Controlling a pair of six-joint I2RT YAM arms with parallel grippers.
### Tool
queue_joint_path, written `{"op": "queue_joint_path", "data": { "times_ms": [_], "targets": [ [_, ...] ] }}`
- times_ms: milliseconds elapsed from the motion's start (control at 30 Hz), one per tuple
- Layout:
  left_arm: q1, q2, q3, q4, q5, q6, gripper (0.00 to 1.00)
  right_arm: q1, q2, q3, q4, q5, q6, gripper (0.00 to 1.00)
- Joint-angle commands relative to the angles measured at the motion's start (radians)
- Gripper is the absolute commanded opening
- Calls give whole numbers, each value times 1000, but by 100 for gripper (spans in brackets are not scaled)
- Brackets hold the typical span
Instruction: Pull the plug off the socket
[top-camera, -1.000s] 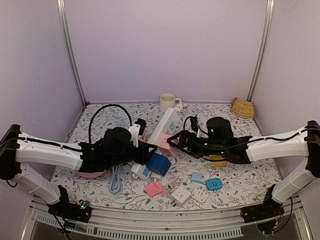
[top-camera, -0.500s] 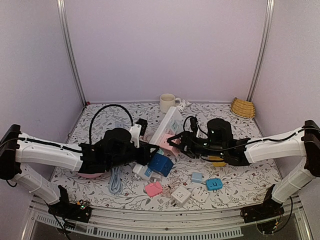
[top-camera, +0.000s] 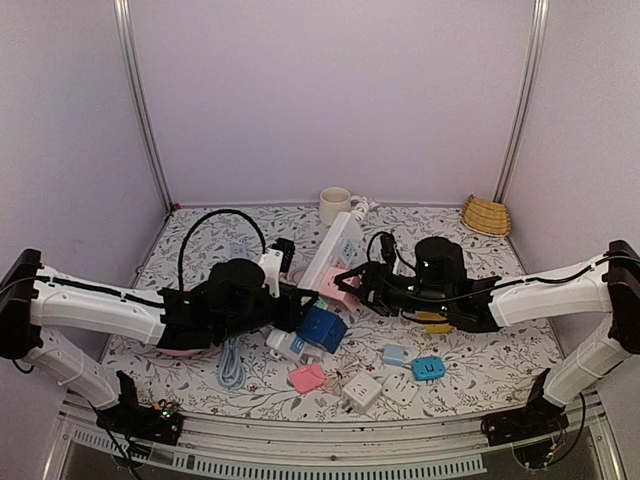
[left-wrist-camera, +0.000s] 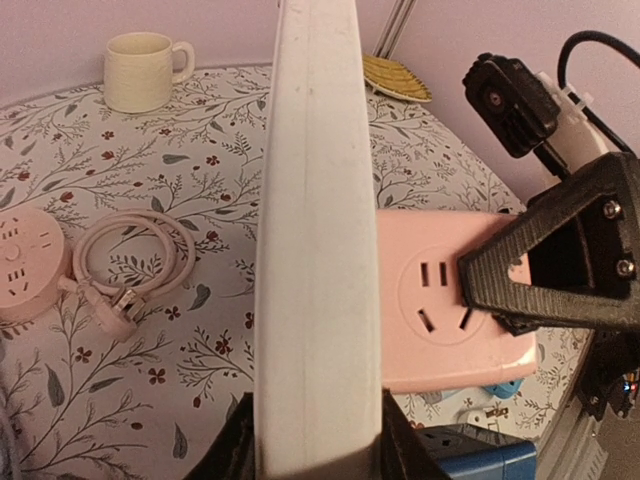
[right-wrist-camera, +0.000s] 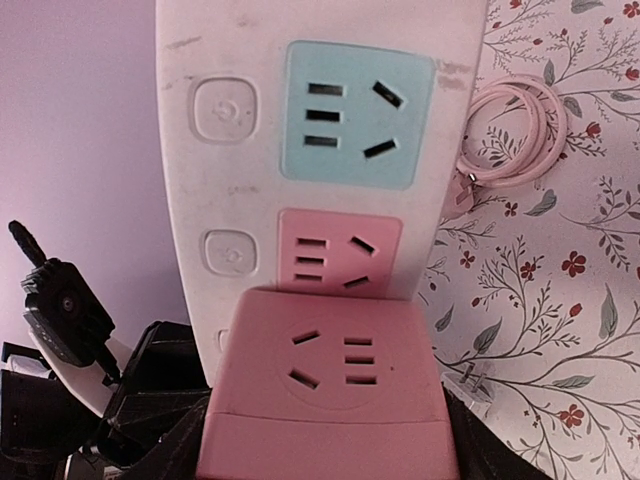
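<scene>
Right gripper (top-camera: 352, 283) had been drawn in from a wide spread onto the pink plug (right-wrist-camera: 330, 390).
Its jaws were clamped on the plug's sides, while the plug was seated in the right face of the power strip (top-camera: 336, 243), towards its near end. That near end was pinched between the left gripper (top-camera: 297, 297) jaws, and the strip was held tilted mid-scene, its far end raised towards the mug (top-camera: 335, 204).
</scene>
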Motion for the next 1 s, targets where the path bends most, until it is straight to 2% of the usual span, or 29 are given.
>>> {"op": "queue_joint_path", "data": {
  "times_ms": [0,200,967],
  "targets": [
    [3,-36,53,56,-144,-19,0,9,-35,-18,23,-15,-25,14],
    [19,-26,54,16,-175,-27,0,9,-64,-21,10,-12,-34,10],
    [110,1,49,-73,-151,-53,0,8,-122,-14,-61,11,-74,9]
  ]
}}
